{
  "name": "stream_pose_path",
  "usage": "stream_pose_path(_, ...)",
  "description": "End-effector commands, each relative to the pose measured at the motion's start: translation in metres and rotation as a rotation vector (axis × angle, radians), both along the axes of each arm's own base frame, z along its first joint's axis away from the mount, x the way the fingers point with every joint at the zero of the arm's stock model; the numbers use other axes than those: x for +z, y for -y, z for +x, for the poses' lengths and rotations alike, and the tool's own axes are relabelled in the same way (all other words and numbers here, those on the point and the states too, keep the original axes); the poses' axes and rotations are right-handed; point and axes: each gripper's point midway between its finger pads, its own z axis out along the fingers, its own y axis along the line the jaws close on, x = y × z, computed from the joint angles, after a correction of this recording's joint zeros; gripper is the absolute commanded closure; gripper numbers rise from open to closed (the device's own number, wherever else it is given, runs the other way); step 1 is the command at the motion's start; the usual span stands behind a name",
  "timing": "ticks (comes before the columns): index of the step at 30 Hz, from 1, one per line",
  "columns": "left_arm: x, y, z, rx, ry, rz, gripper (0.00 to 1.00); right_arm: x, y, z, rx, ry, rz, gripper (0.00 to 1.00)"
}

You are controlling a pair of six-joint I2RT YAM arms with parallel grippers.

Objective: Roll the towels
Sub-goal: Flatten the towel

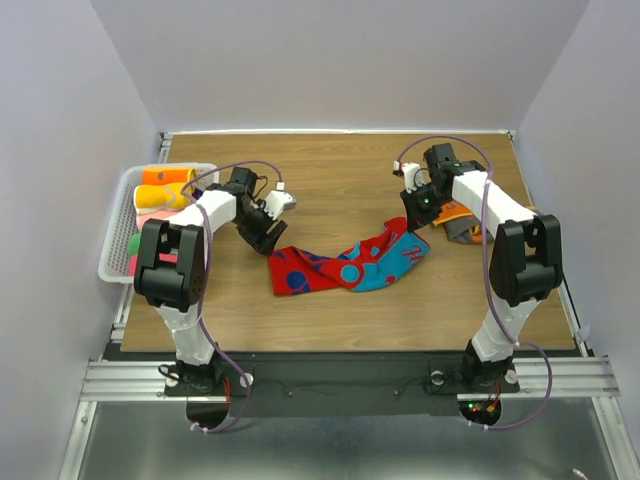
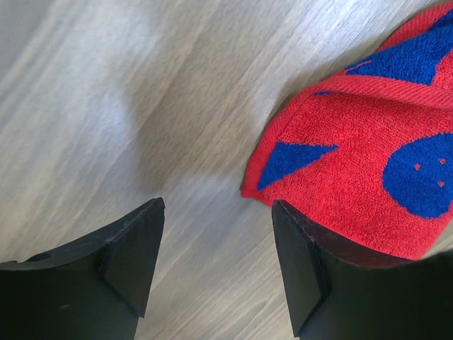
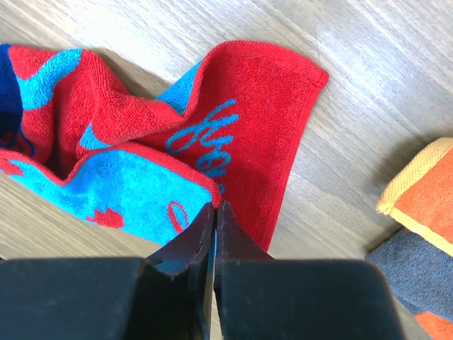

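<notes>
A red and blue patterned towel (image 1: pixel 345 265) lies crumpled in a long strip across the middle of the wooden table. My left gripper (image 1: pixel 268 238) is open and empty just off its left end; in the left wrist view the towel's red corner (image 2: pixel 368 163) lies beside and partly under the right finger, with bare wood between the jaws of the gripper (image 2: pixel 218 205). My right gripper (image 1: pixel 415 222) is at the towel's right end. In the right wrist view it (image 3: pixel 214 207) is shut on the hemmed edge of the towel (image 3: pixel 141 142).
An orange and grey towel (image 1: pixel 458 218) lies crumpled by the right gripper, and shows in the right wrist view (image 3: pixel 425 212). A white basket (image 1: pixel 120 215) at the left edge holds rolled towels, orange (image 1: pixel 165 178) and pink (image 1: pixel 152 215).
</notes>
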Motion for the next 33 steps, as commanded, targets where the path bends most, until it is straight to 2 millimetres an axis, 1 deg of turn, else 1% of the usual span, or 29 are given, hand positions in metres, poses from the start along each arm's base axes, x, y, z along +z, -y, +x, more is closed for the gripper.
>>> stream_pose_path(1, -0.002, 0.012, -0.010, -0.019, -0.013, -0.026, 0.29, 0.029, -0.006, 0.011, -0.002, 0.077, 0.032, 0.99)
stream_pose_path(2, -0.006, 0.012, -0.014, -0.022, -0.024, -0.019, 0.31, 0.030, -0.007, 0.011, -0.002, 0.082, 0.033, 0.99)
stream_pose_path(5, -0.012, 0.015, -0.016, -0.028, -0.015, 0.006, 0.35, 0.031, -0.007, 0.011, -0.004, 0.083, 0.036, 0.99)
stream_pose_path(8, -0.018, 0.018, -0.022, -0.041, -0.022, 0.024, 0.40, 0.028, -0.006, 0.010, -0.003, 0.077, 0.030, 0.99)
stream_pose_path(9, -0.021, 0.018, -0.027, -0.042, -0.031, 0.032, 0.41, 0.028, -0.006, 0.010, -0.004, 0.076, 0.028, 0.99)
stream_pose_path(11, -0.024, 0.018, -0.029, -0.049, -0.021, 0.058, 0.46, 0.027, -0.005, 0.010, -0.007, 0.074, 0.024, 0.99)
stream_pose_path(12, -0.030, 0.014, -0.033, -0.050, -0.024, 0.090, 0.49, 0.026, -0.005, 0.010, -0.007, 0.072, 0.023, 0.99)
stream_pose_path(14, -0.035, 0.011, -0.037, -0.053, -0.023, 0.119, 0.55, 0.027, -0.004, 0.010, -0.008, 0.073, 0.020, 0.99)
stream_pose_path(15, -0.040, 0.011, -0.043, -0.061, -0.023, 0.142, 0.59, 0.027, -0.004, 0.011, -0.009, 0.076, 0.020, 0.99)
stream_pose_path(17, -0.043, 0.012, -0.048, -0.073, -0.019, 0.162, 0.62, 0.026, -0.003, 0.010, -0.013, 0.071, 0.015, 0.99)
stream_pose_path(18, -0.048, 0.012, -0.054, -0.083, -0.024, 0.181, 0.68, 0.026, -0.003, 0.011, -0.017, 0.074, 0.015, 0.99)
stream_pose_path(20, -0.052, 0.014, -0.060, -0.089, -0.029, 0.193, 0.74, 0.026, -0.002, 0.011, -0.020, 0.072, 0.017, 0.99)
stream_pose_path(21, -0.056, 0.014, -0.066, -0.091, -0.040, 0.196, 0.80, 0.026, -0.001, 0.011, -0.025, 0.070, 0.016, 0.99)
stream_pose_path(23, -0.057, 0.018, -0.069, -0.086, -0.048, 0.180, 0.89, 0.026, 0.000, 0.011, -0.030, 0.070, 0.018, 0.99)
stream_pose_path(24, -0.055, 0.020, -0.068, -0.079, -0.045, 0.173, 0.99, 0.027, 0.001, 0.012, -0.035, 0.073, 0.019, 0.99)
stream_pose_path(27, -0.039, 0.019, -0.053, -0.056, -0.002, 0.158, 1.00, 0.035, 0.005, 0.017, -0.050, 0.093, 0.031, 0.99)
stream_pose_path(28, -0.029, 0.018, -0.046, -0.046, 0.021, 0.151, 1.00, 0.039, 0.005, 0.019, -0.053, 0.102, 0.036, 0.99)
stream_pose_path(29, -0.021, 0.011, -0.036, -0.021, 0.036, 0.146, 1.00, 0.044, 0.005, 0.022, -0.058, 0.114, 0.043, 0.99)
stream_pose_path(30, -0.001, 0.011, -0.021, -0.007, 0.079, 0.135, 1.00, 0.054, 0.008, 0.028, -0.069, 0.141, 0.053, 0.99)
stream_pose_path(32, 0.021, 0.005, -0.001, 0.023, 0.126, 0.127, 1.00, 0.065, 0.011, 0.034, -0.078, 0.169, 0.069, 0.99)
stream_pose_path(33, 0.044, 0.000, 0.018, 0.051, 0.183, 0.113, 1.00, 0.075, 0.015, 0.040, -0.090, 0.196, 0.073, 0.99)
